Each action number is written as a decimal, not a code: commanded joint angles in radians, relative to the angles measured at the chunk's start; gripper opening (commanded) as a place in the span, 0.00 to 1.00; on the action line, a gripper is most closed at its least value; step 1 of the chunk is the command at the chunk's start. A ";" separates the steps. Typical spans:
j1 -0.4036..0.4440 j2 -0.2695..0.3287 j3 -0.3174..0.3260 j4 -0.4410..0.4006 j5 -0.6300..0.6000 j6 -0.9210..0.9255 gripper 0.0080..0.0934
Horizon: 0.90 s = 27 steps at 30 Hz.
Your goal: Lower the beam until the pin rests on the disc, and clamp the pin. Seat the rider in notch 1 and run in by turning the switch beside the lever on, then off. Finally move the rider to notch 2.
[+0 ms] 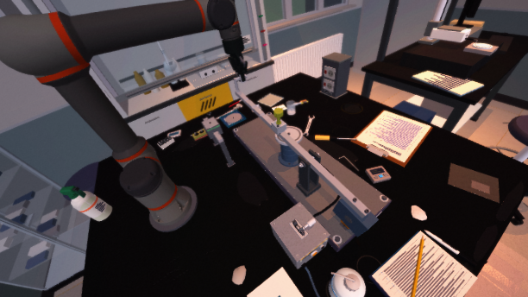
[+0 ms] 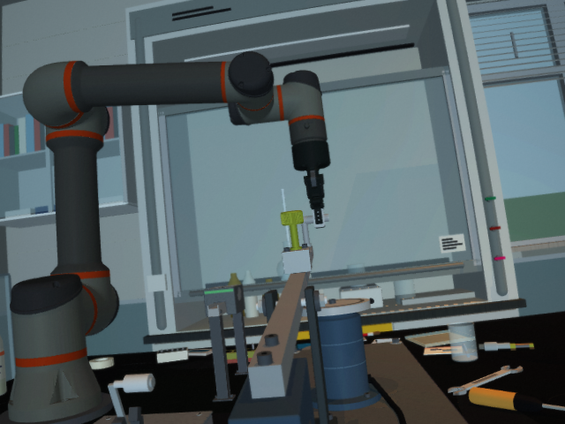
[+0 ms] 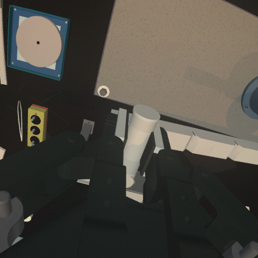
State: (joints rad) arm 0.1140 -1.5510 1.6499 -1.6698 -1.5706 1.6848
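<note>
My gripper [image 1: 238, 77] [image 2: 319, 220] [image 3: 137, 154] is at the raised far end of the beam [image 1: 302, 151] [image 2: 280, 328]. A pale cylindrical handle [image 3: 140, 137] [image 2: 309, 220] sticks out from that end, between my fingers. The beam slopes up from its pivot block [image 1: 351, 213] over the blue drum with the disc [image 1: 290, 134] [image 2: 349, 305]. The yellow-green pin clamp knob [image 1: 278, 114] [image 2: 292, 219] stands on the beam above the disc. Notches [image 3: 211, 146] show along the beam. The switch box with lever [image 1: 300, 233] sits near the base plate's near end. My gripper is closed on the beam's handle.
The fume hood [image 2: 296, 159] stands behind the rig. A small stand [image 1: 215, 138] [image 2: 223, 319] rises left of the base plate. A wrench [image 1: 309, 125], screwdriver [image 1: 334, 138], clipboard [image 1: 394, 136] and power box [image 1: 335, 74] lie to the right. A framed spare disc [image 3: 38, 42] lies on the table.
</note>
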 commanded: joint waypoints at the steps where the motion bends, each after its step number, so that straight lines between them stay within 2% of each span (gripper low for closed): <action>1: 0.000 -0.001 -0.001 0.000 0.000 0.000 0.00; 27: 0.026 0.016 0.021 -0.033 -0.035 0.026 0.00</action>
State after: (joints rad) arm 0.1398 -1.5353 1.6716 -1.7028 -1.6058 1.7109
